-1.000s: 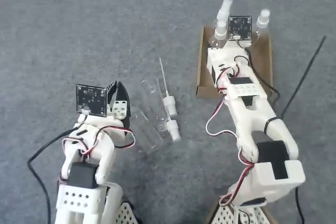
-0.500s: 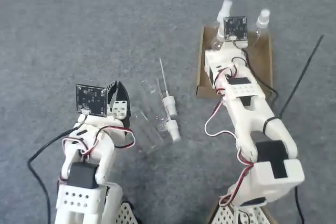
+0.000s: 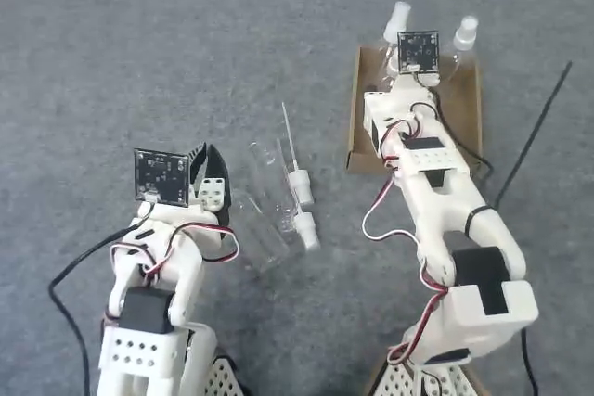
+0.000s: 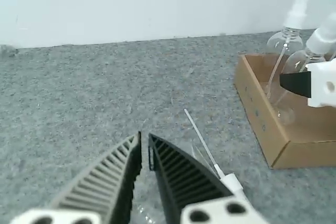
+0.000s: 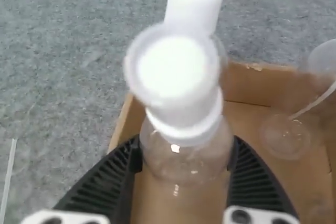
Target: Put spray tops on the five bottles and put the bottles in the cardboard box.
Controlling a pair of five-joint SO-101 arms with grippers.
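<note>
Two white robot arms sit side by side on a grey carpet (image 3: 139,62). The left gripper (image 4: 144,137) hangs low over the carpet with its ribbed jaws almost together and nothing between them. Just beside it, toward the other arm, two clear loose bottles (image 3: 263,206) lie on their sides with no tops on. Two white spray tops (image 3: 301,187) lie touching or nearly touching these bottles, on the side nearer the box. Their thin tubes point away from the arms.

The right arm stretches forward over the open cardboard box (image 3: 355,108), which lies flat on the carpet, well apart from the loose bottles. The right gripper (image 5: 185,148) is part open around the round body of a clear held bottle (image 5: 173,161), one black finger pressed on each side. This bottle already wears a white spray top and sits within the box walls, near the side closest to the left arm. Whether its base touches the box floor cannot be told.

Two more capped bottles (image 3: 464,34) stand upright at the far end of the box, beyond the gripper, one toward each far corner
</note>
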